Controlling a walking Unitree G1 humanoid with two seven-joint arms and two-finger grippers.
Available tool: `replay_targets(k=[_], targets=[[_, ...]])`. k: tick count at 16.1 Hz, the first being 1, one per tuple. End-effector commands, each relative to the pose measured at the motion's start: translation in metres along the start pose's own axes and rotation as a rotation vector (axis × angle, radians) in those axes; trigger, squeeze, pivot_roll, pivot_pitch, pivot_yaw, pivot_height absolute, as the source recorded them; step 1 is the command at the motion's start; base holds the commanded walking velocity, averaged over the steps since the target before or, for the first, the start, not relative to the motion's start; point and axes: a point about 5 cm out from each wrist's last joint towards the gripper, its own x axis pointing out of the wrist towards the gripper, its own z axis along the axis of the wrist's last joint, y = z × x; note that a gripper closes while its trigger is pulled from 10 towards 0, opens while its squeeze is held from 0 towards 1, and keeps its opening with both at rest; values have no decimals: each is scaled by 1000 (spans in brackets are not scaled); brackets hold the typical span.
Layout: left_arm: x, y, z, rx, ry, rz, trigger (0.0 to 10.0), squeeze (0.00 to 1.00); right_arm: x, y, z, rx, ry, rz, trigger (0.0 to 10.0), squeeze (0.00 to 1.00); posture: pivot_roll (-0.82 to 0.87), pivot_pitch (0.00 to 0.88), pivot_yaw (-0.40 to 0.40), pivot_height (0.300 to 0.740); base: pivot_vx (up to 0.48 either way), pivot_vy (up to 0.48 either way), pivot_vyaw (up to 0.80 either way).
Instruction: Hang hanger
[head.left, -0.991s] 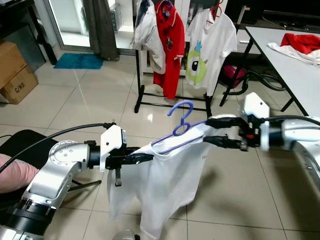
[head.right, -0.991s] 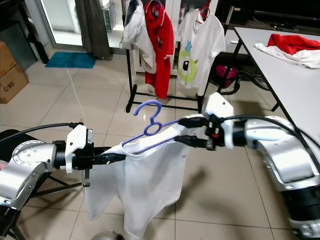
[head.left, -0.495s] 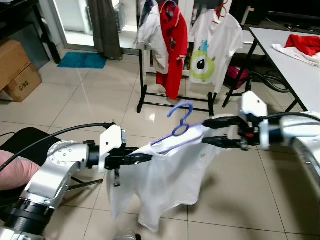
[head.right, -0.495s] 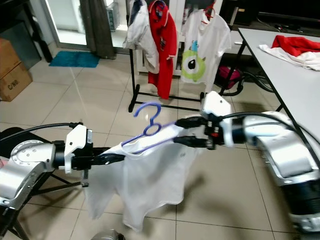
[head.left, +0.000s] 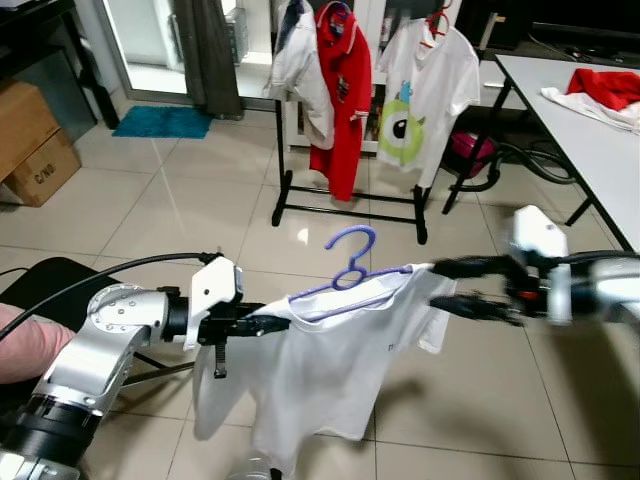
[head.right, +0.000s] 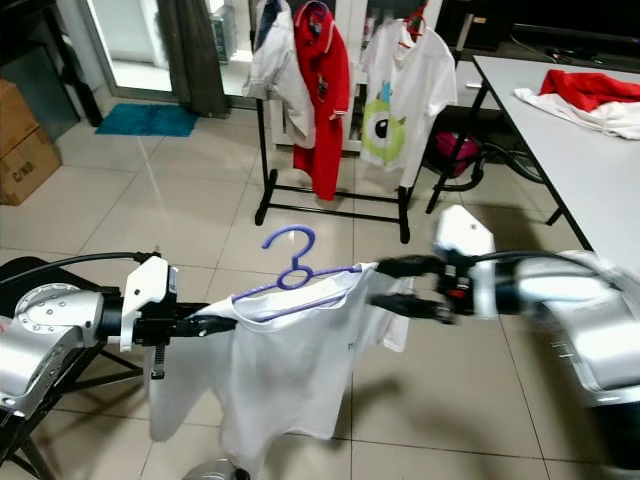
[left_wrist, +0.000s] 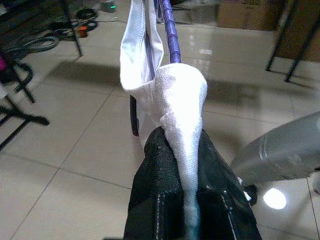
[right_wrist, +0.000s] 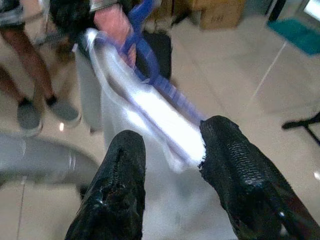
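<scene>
Your view has swung a little since half a second ago, and the clothes rack (head.left: 350, 205) now sits more squarely ahead, well apart across open tiled floor (head.left: 150, 200). More to the point, the right hand (head.left: 445, 285) has let go: a moment ago its fingers were around the shirt's shoulder, and now they stand spread, with the end of the cloth just beyond them (the right wrist view shows the fabric touching only the tip of one finger). So the white shirt (head.left: 320, 370) on its purple hanger (head.left: 350, 270) is carried at one end only. The left hand (head.left: 262, 322) is clamped tight on the other shoulder, cloth pinched flat between its fingers, and the hanger has levelled out, hook upward.

I judge you're still in the carrying stage; nothing is hung yet.

For room: the path to the rack looks free, with the counter (head.left: 590, 130) along your right, a cardboard box (head.left: 35, 140) far left, and a dark chair (head.left: 45, 285) close by your left arm. The rack already holds three shirts, so the free rail is tight (look between the red one (head.left: 345, 90) and the monster print (head.left: 425, 85)).
</scene>
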Motion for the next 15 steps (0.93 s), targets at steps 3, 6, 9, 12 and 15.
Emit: replay_targets(k=[3,6,9,12,15], targets=[[7,-1,11,86,7,-65,0,0,13,-4,5,-6,-41,-29,10000,0,25,41,19,740,0,0,0],[9,0,13,100,-3,-65,0,0,22,5,6,12,-61,45,10000,0,28,42,16,740,0,0,0],[9,3,15,113,-4,-57,0,0,27,21,4,45,-64,150,10000,0,29,43,17,740,0,0,0],[13,3,16,136,11,-79,0,0,39,26,6,70,-95,161,4941,0,28,43,19,740,0,0,0],[16,4,18,139,3,-89,0,0,44,29,8,71,-104,176,4510,0,27,42,24,740,0,0,0]])
